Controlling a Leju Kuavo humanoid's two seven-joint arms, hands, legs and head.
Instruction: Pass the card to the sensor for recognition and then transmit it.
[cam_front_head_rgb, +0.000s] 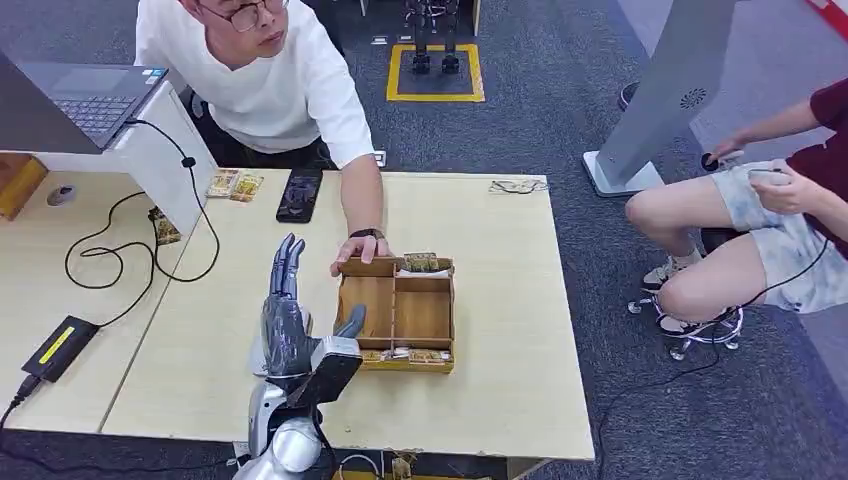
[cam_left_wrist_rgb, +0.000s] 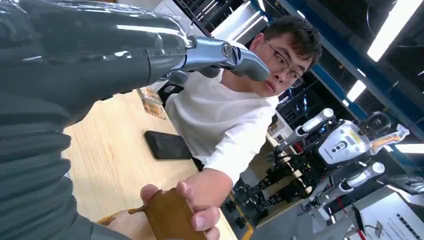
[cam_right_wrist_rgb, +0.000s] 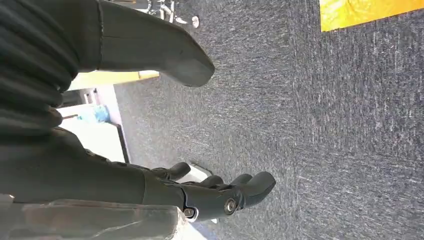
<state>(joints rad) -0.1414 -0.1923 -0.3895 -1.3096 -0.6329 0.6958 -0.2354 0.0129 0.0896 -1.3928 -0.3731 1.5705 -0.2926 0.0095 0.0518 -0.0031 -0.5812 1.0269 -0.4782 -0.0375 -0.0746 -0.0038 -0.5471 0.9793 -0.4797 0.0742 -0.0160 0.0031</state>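
Pale wooden table (cam_front_head_rgb: 500, 300) at frame centre carries the divided box (cam_front_head_rgb: 397, 312) a person steadies, cards (cam_front_head_rgb: 420, 262) apparently tucked along its edges; the left hand (cam_front_head_rgb: 290, 320) hovers beside it, fingers spread and holding nothing, so picking a card comes next

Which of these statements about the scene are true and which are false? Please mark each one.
1. The robot's left hand holds a card. False: it holds nothing, with its fingers stretched out above the table.
2. A person's hand rests on the far left corner of the wooden tray. True.
3. The black phone lies inside the tray. False: it lies on the table, beyond the tray.
4. Cards sit along the tray's far edge. True.
5. The right hand hangs over grey carpet. True.
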